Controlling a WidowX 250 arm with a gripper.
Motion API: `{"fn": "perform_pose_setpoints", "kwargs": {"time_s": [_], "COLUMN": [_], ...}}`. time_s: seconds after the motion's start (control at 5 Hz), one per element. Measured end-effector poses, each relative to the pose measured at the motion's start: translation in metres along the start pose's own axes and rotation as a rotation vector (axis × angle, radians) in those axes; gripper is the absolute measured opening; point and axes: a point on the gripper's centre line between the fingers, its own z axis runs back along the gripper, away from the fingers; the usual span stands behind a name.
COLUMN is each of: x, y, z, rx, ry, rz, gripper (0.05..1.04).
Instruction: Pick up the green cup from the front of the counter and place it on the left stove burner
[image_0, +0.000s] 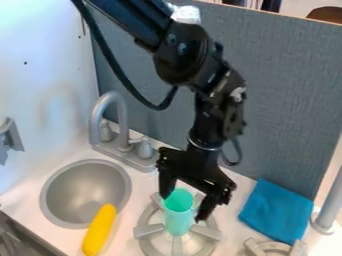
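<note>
Back panel: a grey-blue textured board (287, 95) stands upright behind the work area, meeting a white side wall (40, 65) at the left.
Table: the white surface (234, 230) carries the sink, the burners and the loose things.
Robot arm: black (184, 60), it comes in from the top edge, upper left of centre, and bends down in front of the board; a black cable (110, 57) loops beside it.
Sink: a round grey basin (83, 182) is set into the left part of the surface.
Faucet: a grey curved spout with two knobs (120, 120) stands behind the basin, near the board.
Burner: a round grey grate (148, 230) with thick spokes lies to the right of the basin, under the cup.
Gripper: black (182, 207), it points down over this grate, its two fingers spread apart with the cup between them, one on each side.
Cloth: a blue folded piece (274, 210) lies flat at the right, near the foot of a grey post (329, 207).
Yellow object: long and rounded (99, 231), it lies at a slant, its upper end over the basin's front right rim.
Cup: mint green (178, 220), it stands upright at the middle of the grate, its open mouth facing up.
</note>
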Motion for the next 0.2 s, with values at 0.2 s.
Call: {"fn": "perform_pose_setpoints", "kwargs": {"time_s": [0.2], "x": [-0.0159], "y": [-0.0089], "z": [0.0056], "rx": [0.012], "ry": [0.014], "rz": [-0.033], "gripper": [1.006]}}
